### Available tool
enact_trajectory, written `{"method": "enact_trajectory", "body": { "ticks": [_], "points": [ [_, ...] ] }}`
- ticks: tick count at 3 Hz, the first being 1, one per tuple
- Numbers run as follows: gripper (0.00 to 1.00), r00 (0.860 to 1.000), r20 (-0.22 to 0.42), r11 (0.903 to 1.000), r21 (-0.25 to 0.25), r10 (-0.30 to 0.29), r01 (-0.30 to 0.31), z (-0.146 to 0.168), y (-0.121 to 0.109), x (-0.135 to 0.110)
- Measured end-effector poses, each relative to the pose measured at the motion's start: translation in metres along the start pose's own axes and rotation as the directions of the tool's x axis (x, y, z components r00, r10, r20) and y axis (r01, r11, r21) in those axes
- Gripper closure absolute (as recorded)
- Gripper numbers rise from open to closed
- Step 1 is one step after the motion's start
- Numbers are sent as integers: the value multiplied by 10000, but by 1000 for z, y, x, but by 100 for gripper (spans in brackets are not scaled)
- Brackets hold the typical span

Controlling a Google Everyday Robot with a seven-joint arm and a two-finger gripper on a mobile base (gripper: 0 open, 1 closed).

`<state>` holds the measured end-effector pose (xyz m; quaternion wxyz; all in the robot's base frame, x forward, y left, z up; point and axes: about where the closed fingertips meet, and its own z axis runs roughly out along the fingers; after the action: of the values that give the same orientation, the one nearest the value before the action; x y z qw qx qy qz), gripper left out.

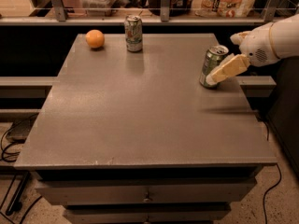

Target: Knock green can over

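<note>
Camera view: green can (211, 62) stands near the right edge of the gray table (140, 115), upright. Gripper (214, 77) comes in from the right, tip touching the can's lower right side; it is spread. Orange (95, 38) and white-and-silver can (133, 33) sit at the far edge.

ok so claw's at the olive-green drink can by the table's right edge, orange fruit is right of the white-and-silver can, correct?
No. The camera view shows the round orange fruit left of the white-and-silver drink can, not right of it. The rest holds: the claw is at the olive-green drink can by the right edge of the grey table.
</note>
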<state>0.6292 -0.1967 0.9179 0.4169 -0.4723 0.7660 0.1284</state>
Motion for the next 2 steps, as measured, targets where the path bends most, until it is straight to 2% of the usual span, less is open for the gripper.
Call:
{"method": "enact_trajectory", "body": {
  "ticks": [1,2],
  "points": [
    [0,9961,643,9977,-343,609,-587,20,-3,9],
    [26,9871,1368,9944,-758,830,-731,38,-4,6]
  ]
}}
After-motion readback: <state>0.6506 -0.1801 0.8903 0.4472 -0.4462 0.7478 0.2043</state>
